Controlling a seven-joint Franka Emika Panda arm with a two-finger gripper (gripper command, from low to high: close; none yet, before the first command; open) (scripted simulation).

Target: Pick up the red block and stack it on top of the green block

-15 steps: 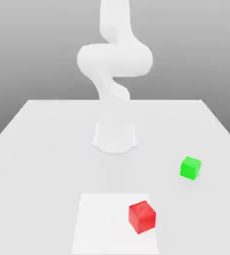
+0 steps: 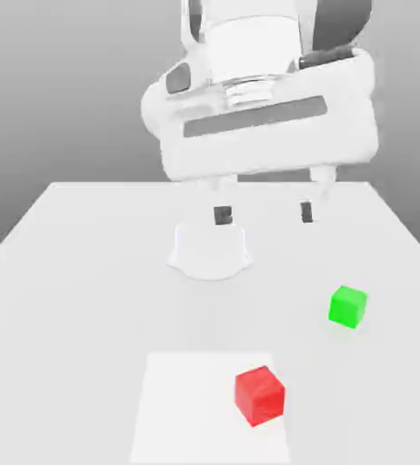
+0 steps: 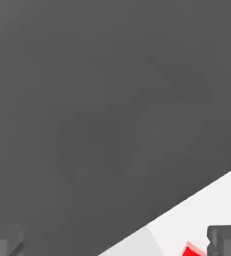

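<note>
The red block (image 2: 260, 395) rests on a lighter white square patch (image 2: 186, 409) near the table's front edge. A corner of the red block (image 3: 191, 249) also peeks in beside one dark fingertip (image 3: 226, 240) in the hand view. The green block (image 2: 347, 306) sits on the table to the exterior view's right, farther back than the red one. My gripper (image 2: 265, 214) hangs high above the table, well above both blocks. It is open, its two dark fingertips (image 2: 223, 215) spread wide with nothing between them.
The robot's round white base (image 2: 210, 251) stands at the table's middle, behind the blocks. The white table (image 2: 77, 300) stretches wide to either side, with its back edge against a grey backdrop.
The hand has swung into the exterior view, now large and near the camera above the table. Both blocks stay where they were.
</note>
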